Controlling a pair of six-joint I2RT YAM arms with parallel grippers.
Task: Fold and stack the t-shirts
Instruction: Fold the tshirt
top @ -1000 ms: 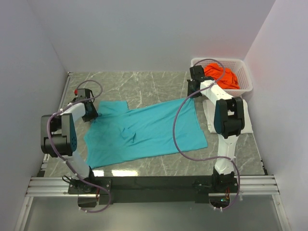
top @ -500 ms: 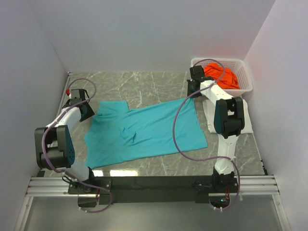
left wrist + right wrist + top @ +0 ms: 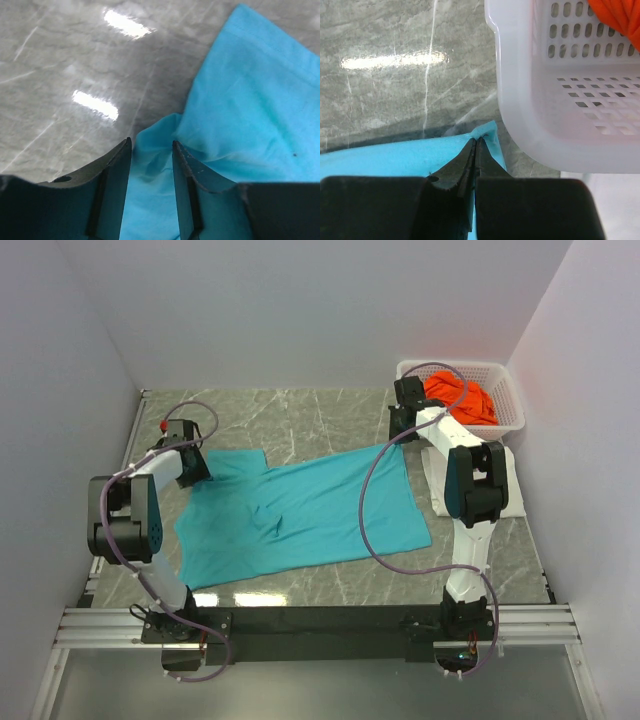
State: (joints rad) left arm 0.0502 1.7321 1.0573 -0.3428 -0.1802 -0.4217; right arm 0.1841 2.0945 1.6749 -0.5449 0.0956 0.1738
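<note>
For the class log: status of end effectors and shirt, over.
Right end effector shut on teal t-shirt corner. Left end effector open over its opposite edge. Basket close beside right.

A white lattice basket (image 3: 512, 405) stands at the far right corner of the grey marbled table (image 3: 300, 415).

The right arm (image 3: 475, 485) covers much of the white t-shirt (image 3: 517, 500), and the orange t-shirt (image 3: 622, 10) is cut off.

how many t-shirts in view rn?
3: teal t-shirt spread mid-table; orange t-shirt in the basket; white t-shirt on the table beside it, partly behind the right arm. Basket may hide more.
</note>
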